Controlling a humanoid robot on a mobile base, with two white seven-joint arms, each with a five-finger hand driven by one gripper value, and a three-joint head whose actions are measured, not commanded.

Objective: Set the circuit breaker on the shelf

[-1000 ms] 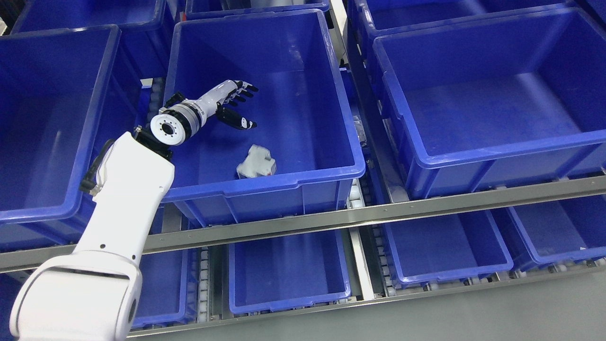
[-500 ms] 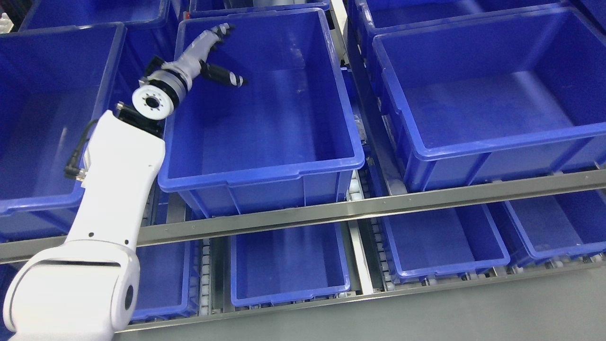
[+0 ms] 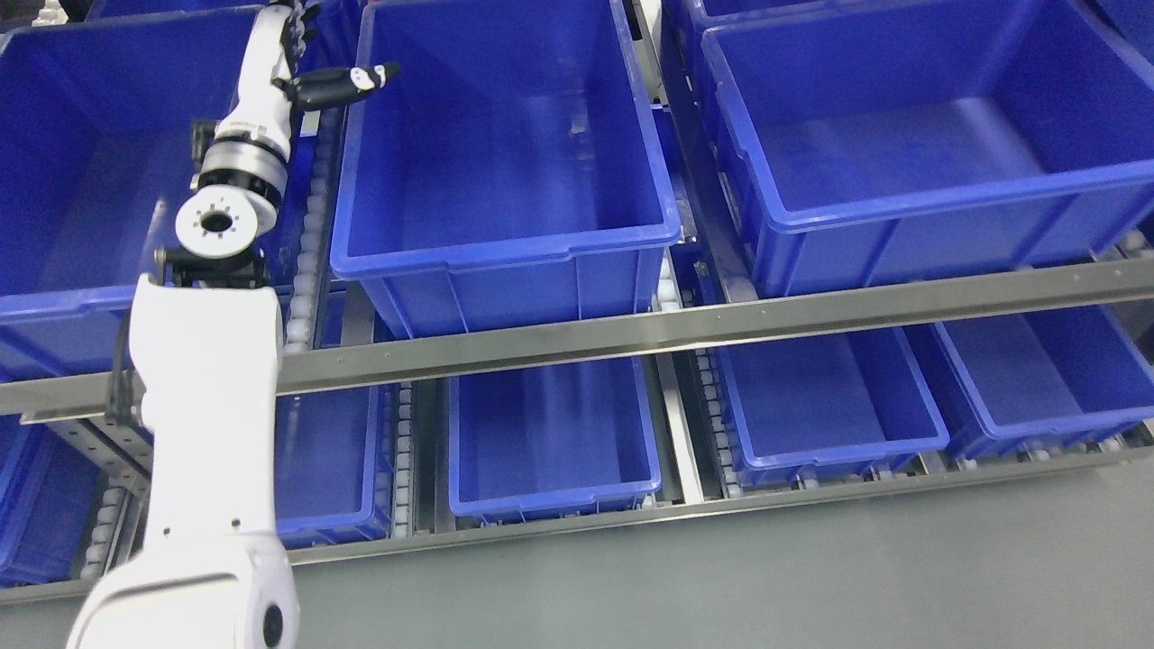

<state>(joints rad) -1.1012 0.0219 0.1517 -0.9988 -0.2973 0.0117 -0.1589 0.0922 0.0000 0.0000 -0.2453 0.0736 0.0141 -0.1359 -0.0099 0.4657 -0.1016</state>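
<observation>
The left arm [image 3: 203, 379] enters from the lower left and rises along the gap between the left bin [image 3: 54, 297] and the middle bin [image 3: 505, 248] on the upper level of the shelf [image 3: 631, 329]. Its round wrist joint [image 3: 216, 225] sits over the right side of the left bin, left of the row of white rollers [image 3: 306, 234] between these two bins. The left hand [image 3: 288, 63] is at the top edge of the view, above the near-left corner region of the middle bin's far end. The thumb [image 3: 347, 79] points to the right over the rim of the middle bin; the remaining fingers are cut off by the picture's top edge. The visible fingers are extended and hold nothing.

The circuit breaker is not visible in this view. The visible floor of the middle bin shows no object; its near portion is hidden behind the front wall.

A right bin [image 3: 902, 216] stands beside the middle bin on the same level. Below the metal rail, a lower level carries further blue bins [image 3: 550, 491]. Grey floor [image 3: 811, 577] runs along the bottom.
</observation>
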